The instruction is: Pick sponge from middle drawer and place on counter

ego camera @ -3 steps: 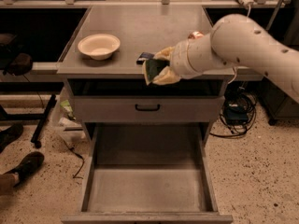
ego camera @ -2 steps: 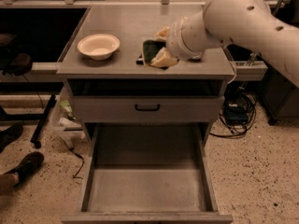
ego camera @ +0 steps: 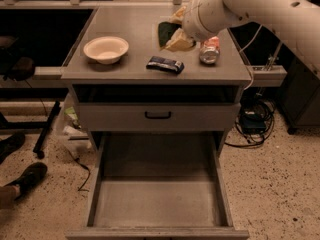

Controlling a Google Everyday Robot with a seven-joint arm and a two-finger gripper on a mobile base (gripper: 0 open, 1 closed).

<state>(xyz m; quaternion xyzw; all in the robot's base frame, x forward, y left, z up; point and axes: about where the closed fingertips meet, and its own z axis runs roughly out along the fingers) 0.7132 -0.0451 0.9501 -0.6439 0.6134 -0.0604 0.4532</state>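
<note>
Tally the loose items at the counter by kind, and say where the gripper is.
Bowl: 1
Snack wrapper: 1
Can: 1
Sponge: 1, gripped in the jaws of the gripper at the rear of the counter, left of the can
Total: 4
</note>
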